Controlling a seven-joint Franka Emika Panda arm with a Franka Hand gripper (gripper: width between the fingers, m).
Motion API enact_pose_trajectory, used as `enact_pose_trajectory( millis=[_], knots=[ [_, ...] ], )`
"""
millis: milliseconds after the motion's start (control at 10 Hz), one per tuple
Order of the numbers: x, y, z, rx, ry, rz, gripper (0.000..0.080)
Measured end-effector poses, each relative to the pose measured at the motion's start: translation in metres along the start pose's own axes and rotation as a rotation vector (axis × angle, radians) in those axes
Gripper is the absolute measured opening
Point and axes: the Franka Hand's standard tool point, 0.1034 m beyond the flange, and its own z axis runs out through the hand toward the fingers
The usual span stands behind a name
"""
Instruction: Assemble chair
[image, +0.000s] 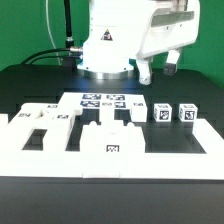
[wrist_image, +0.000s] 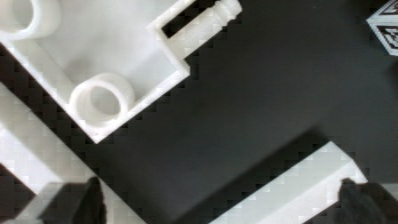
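Assembly was judged hardly begun. Chair pieces (image: 112, 143) were seen lying loose on the desk (image: 30, 85), none joined. Broad flat parts (image: 50, 128) were set toward the exterior view's left and two small tagged blocks (image: 163, 113) toward its right, near the marker board (image: 100, 101). The pincer (image: 161, 68) was held above them, jaws spread wide, nothing gripped. Every joining step was reckoned left.

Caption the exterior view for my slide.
Open gripper hovers over a black table holding loose white tagged chair parts.
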Motion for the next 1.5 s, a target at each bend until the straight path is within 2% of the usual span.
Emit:
enact_pose_trajectory(
  millis=[500,600,700,900,1300,1500],
  knots=[
    [-0.004,0.002,0.003,0.003,0.001,0.005,0.0650],
    [-0.026,0.011,0.019,0.014,-0.001,0.043,0.0650],
    [-0.038,0.018,0.031,0.024,-0.016,0.064,0.0650],
    [-0.042,0.031,0.049,0.015,0.005,0.090,0.0650],
    [-0.040,0.028,0.050,0.021,0.003,0.253,0.0650],
    [-0.035,0.024,0.050,0.022,0.004,0.505,0.0650]
  ],
)
